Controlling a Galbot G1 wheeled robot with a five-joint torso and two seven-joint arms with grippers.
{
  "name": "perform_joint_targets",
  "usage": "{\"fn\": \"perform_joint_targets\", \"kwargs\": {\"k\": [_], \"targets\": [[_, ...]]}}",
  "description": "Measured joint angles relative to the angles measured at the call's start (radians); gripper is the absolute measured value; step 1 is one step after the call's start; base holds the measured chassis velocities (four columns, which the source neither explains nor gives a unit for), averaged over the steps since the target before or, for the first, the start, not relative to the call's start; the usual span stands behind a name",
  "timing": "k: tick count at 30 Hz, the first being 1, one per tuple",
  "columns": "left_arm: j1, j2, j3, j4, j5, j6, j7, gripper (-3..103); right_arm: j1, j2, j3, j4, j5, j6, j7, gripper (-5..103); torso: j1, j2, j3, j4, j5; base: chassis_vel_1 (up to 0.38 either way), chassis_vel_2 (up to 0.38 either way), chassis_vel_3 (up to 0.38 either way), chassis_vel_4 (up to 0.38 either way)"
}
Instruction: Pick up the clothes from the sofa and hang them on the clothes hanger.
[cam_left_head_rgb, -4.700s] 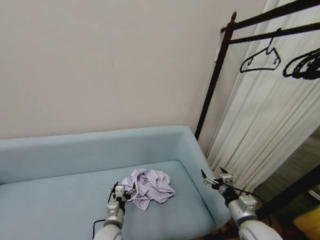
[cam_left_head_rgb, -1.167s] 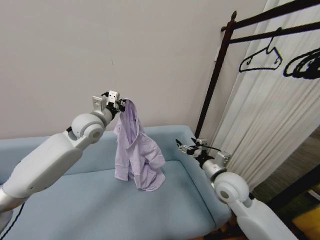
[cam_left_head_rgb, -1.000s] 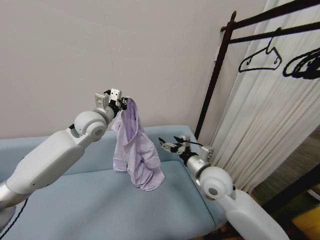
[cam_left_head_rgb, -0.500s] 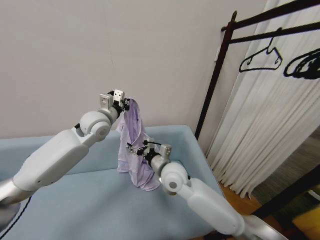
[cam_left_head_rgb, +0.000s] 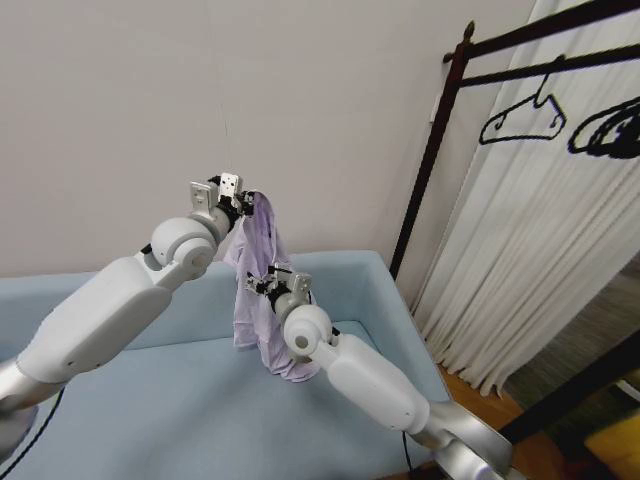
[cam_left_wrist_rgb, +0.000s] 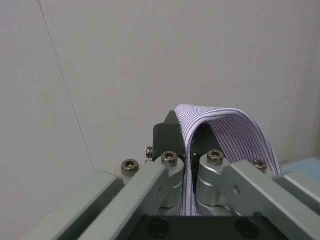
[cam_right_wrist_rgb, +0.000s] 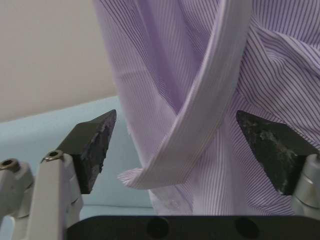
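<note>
The left gripper (cam_left_head_rgb: 232, 194) was clamped on the shirt (cam_left_head_rgb: 264, 238), holding it above the sofa (cam_left_head_rgb: 120, 410) with its length hanging straight down. The right gripper (cam_right_wrist_rgb: 186, 150) stood spread wide directly facing the cloth, a hanging band lying between its fingers, unpinched
</note>
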Motion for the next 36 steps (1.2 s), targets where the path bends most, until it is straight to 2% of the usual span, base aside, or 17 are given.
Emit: {"fn": "perform_joint_targets", "kwargs": {"k": [2,5,6,7,8,9,12,15,18,19,22,24,27,30,36], "targets": [[0.0,0.001,-0.008,-0.003,-0.004,0.001,-0.001,1,0.0,0.005,-0.004,-0.016,-0.013,0.0,0.002,71,0.0,0.0,0.0,0.0,0.0,0.0,0.0,0.0,0.0],[-0.001,0.003,-0.015,-0.005,-0.007,0.002,-0.003,1,0.0,0.007,-0.007,-0.028,-0.024,0.002,0.001,67,0.0,0.0,0.0,-0.0001,0.0,0.0,0.0,0.0,0.0],[-0.001,0.004,-0.018,-0.005,-0.008,0.002,-0.004,1,0.0,0.006,-0.007,-0.03,-0.027,0.004,-0.001,62,0.0,0.0,0.0,-0.0001,0.0001,0.0,0.0,0.0,0.0],[0.0,0.005,-0.019,-0.005,-0.009,0.002,-0.004,1,0.0,0.005,-0.008,-0.03,-0.029,0.004,-0.002,62,0.0,0.0,0.0,-0.0001,0.0001,0.0,0.0,0.0,0.0],[0.001,0.009,-0.024,-0.007,-0.01,0.002,-0.004,1,0.0,0.001,-0.01,-0.03,-0.032,0.006,-0.004,57,0.0,0.0,0.0,-0.0001,0.0001,0.0,0.0,0.0,0.0],[0.001,0.009,-0.024,-0.007,-0.01,0.002,-0.004,1,0.0,0.001,-0.01,-0.03,-0.032,0.006,-0.004,57,0.0,0.0,0.0,-0.0001,0.0001,0.0,0.0,0.0,0.0],[0.01,0.013,-0.036,-0.012,-0.013,0.003,-0.004,1,0.006,-0.006,-0.015,-0.033,-0.045,0.008,-0.01,41,0.0,0.0,0.0,-0.0001,0.0001,0.0,0.0,0.0,0.0],[0.015,0.016,-0.043,-0.015,-0.014,0.004,-0.004,1,0.007,-0.009,-0.016,-0.037,-0.051,0.008,-0.011,35,0.0,0.0,0.0,0.0,0.0001,0.0,0.0,0.0,0.0],[0.024,0.02,-0.054,-0.015,-0.014,0.006,-0.002,1,0.013,-0.023,-0.024,-0.033,-0.053,0.009,-0.006,19,0.0,0.0,0.0,0.0,0.0002,0.0,0.0,0.0,0.0],[0.026,0.02,-0.058,-0.014,-0.014,0.006,-0.001,1,0.016,-0.031,-0.03,-0.027,-0.053,0.009,-0.004,19,0.0,0.0,0.0,0.0,0.0001,0.0,0.0,0.0,0.0],[0.033,0.021,-0.067,-0.013,-0.014,0.006,-0.001,1,0.022,-0.047,-0.037,-0.018,-0.053,0.009,-0.003,9,0.0,0.0,0.0,0.0,0.0001,0.0,0.0,0.0,0.0],[0.041,0.021,-0.079,-0.013,-0.012,0.006,0.0,1,0.027,-0.064,-0.039,-0.016,-0.055,0.009,-0.003,7,0.0,0.0,0.0,0.0,0.0002,0.0,0.0,0.0,0.0],[0.052,0.022,-0.089,-0.016,-0.008,0.006,0.0,1,0.031,-0.082,-0.039,-0.015,-0.067,0.009,-0.005,7,0.0,0.0,0.0,0.0,0.0003,0.0,0.0,0.0,0.0],[0.085,0.035,-0.122,-0.028,-0.001,0.006,0.0,1,0.061,-0.135,-0.033,-0.003,-0.081,0.003,-0.016,7,0.0,0.0,0.0,0.0,0.0003,0.0,0.0,0.0,0.0],[0.144,0.049,-0.176,-0.067,0.002,0.005,0.0,1,0.133,-0.191,-0.034,0.004,-0.081,-0.011,-0.042,7,0.0,0.0,0.0,-0.0002,0.0003,0.0,0.0,0.0,0.0]]}}
